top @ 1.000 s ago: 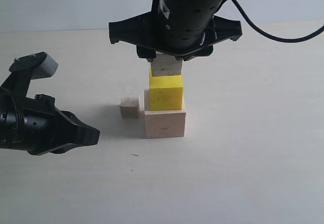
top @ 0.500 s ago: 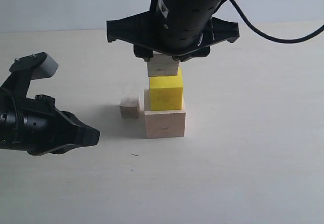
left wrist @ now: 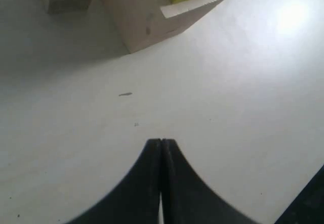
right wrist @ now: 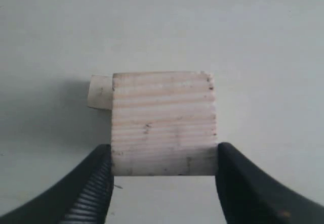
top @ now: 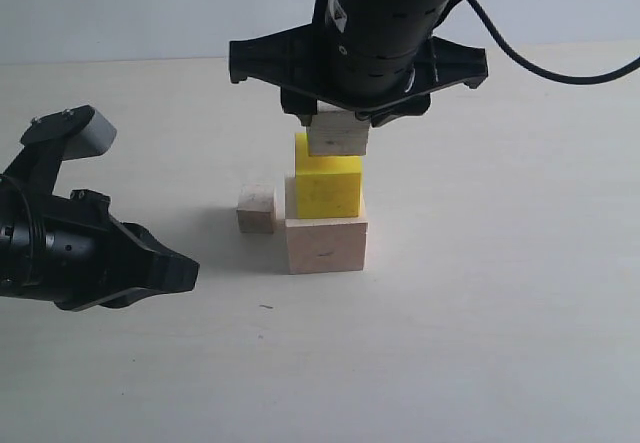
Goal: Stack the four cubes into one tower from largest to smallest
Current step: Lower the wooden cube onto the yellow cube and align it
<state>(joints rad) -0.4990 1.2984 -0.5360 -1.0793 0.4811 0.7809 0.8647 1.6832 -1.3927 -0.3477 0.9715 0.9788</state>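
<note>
The med. pale bare-wood cube (top: 338, 135) sits at upper centre of the ext. view, clamped on two sides by the black right gripper (top: 340, 121). It is low over the bright yellow cube (top: 328, 185), its right edge just past the yellow's right edge. Can't tell if they touch.

The yellow cube rests on the large pale wood cube (top: 326, 245). The small pale wood cube (top: 256, 208) sits on the table just beside the large cube's left.

The pale table (top: 500, 313) is open to the right and front of the stack. The black left gripper (top: 185, 275) is at lower left, jaws pressed together, holding nothing, well apart from the stack.

Vs half a sec ago, the med. cube and right gripper have shifted right and a bit lower.

In the right wrist view the med. cube hides the yellow and large cubes; only a bit of the small cube shows. The left wrist view cuts off the yellow, large and small cubes at the top edge.
</note>
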